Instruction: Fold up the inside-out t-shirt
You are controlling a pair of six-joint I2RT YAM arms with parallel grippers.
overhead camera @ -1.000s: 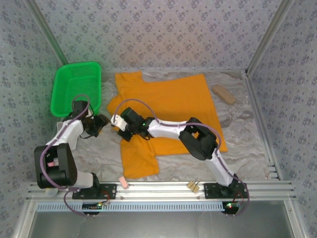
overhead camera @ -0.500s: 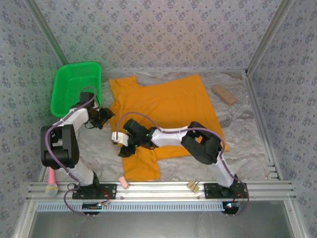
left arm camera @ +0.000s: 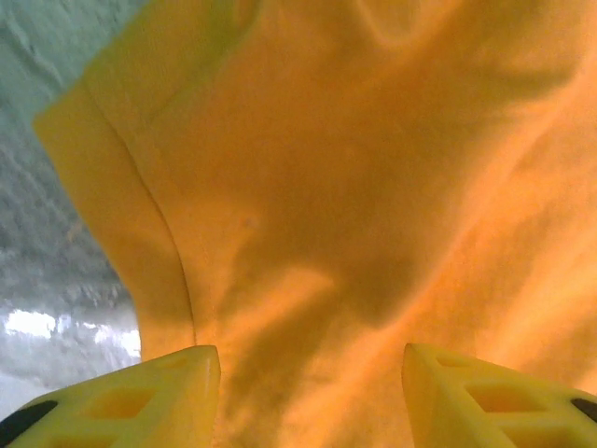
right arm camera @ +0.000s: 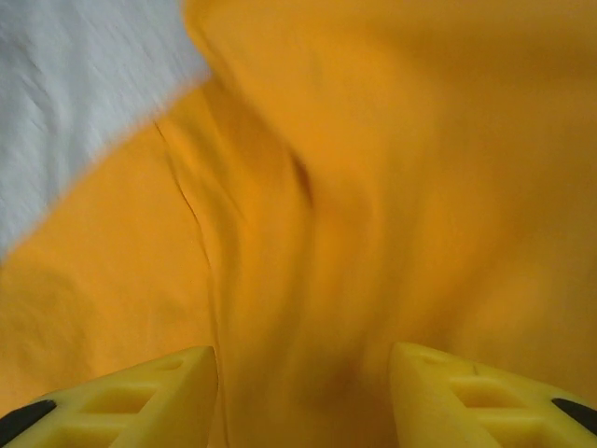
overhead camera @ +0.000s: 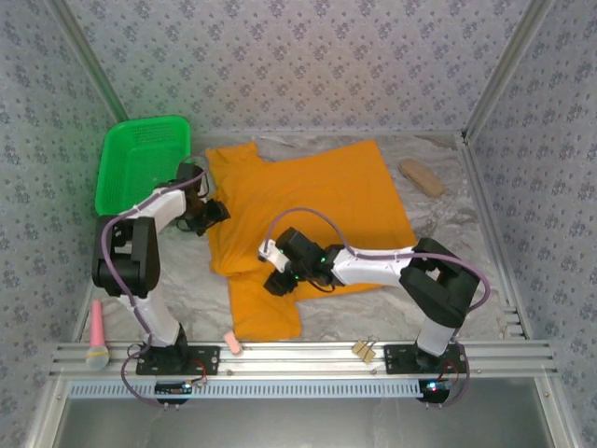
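The orange-yellow inside-out t-shirt (overhead camera: 322,201) lies spread on the table, with one part reaching toward the near edge at the lower left (overhead camera: 266,308). My left gripper (overhead camera: 213,213) hovers at the shirt's left edge. In the left wrist view the left gripper (left arm camera: 312,392) is open, with a seam and rumpled cloth (left arm camera: 354,187) below it. My right gripper (overhead camera: 277,268) is over the shirt's lower left part. The right gripper (right arm camera: 303,392) is also open, over creased cloth (right arm camera: 373,187), and nothing is gripped between its fingers.
A green basket (overhead camera: 142,163) stands at the back left, close to the left arm. A tan block (overhead camera: 422,176) lies at the back right. A pink-handled tool (overhead camera: 97,334), a small pink piece (overhead camera: 233,343) and binder clips (overhead camera: 364,350) sit by the front rail.
The right gripper went from shut to open and slid right along the shirt's lower part. The left gripper moved away from me and right, to the shirt's left edge.
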